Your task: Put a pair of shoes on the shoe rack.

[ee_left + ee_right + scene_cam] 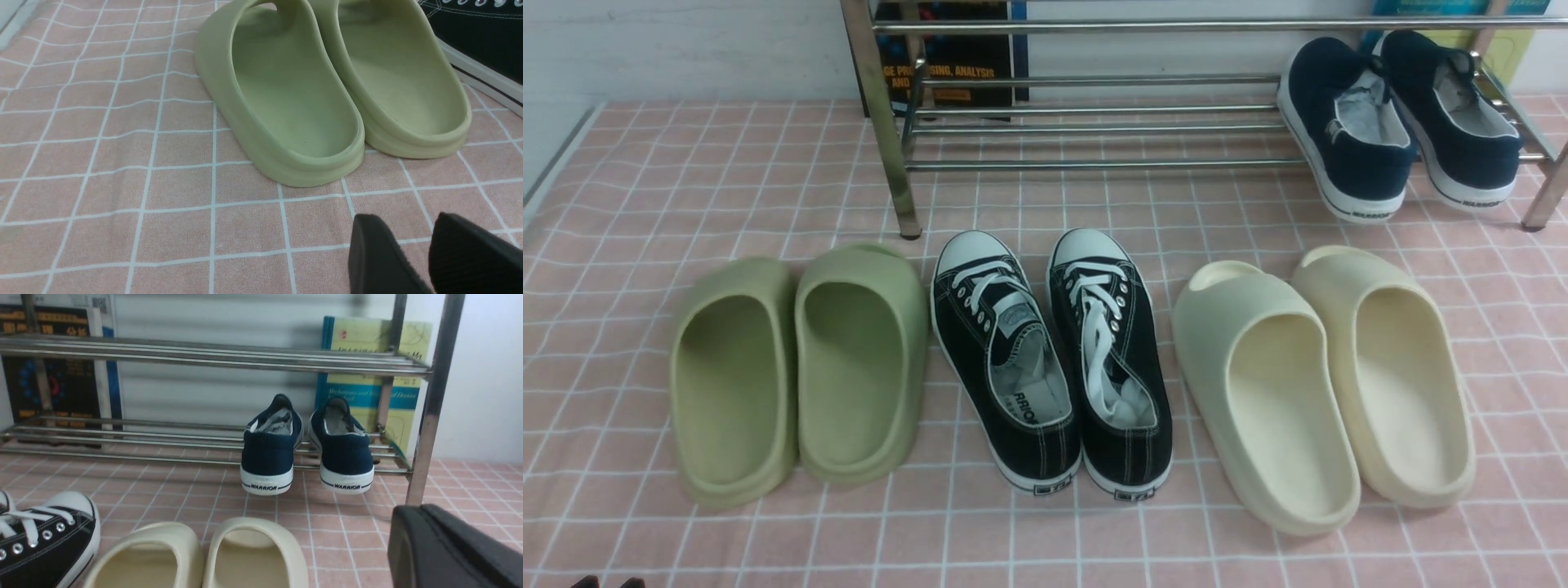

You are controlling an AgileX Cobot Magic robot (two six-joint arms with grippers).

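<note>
The pair of navy slip-on shoes stands side by side on the lower bars at the right end of the chrome shoe rack [1094, 163], heels toward me: one shoe [1343, 131] and the other [1454, 114]. The right wrist view shows both, the one [267, 453] and the other [345, 453], and the rack [204, 355]. My left gripper [408, 224] is open and empty, low over the cloth, short of the green slides' heels; its tips show at the front view's bottom edge [607, 583]. My right gripper [423, 512] is shut and empty, near the cream slides, back from the rack.
On the pink checked cloth [645, 180] in front of the rack lie green slides [792, 367], black lace-up sneakers with white toe caps [1049, 359] and cream slides [1327, 376]. Books lean behind the rack: a dark one [956, 57] and a yellow-teal one [367, 388].
</note>
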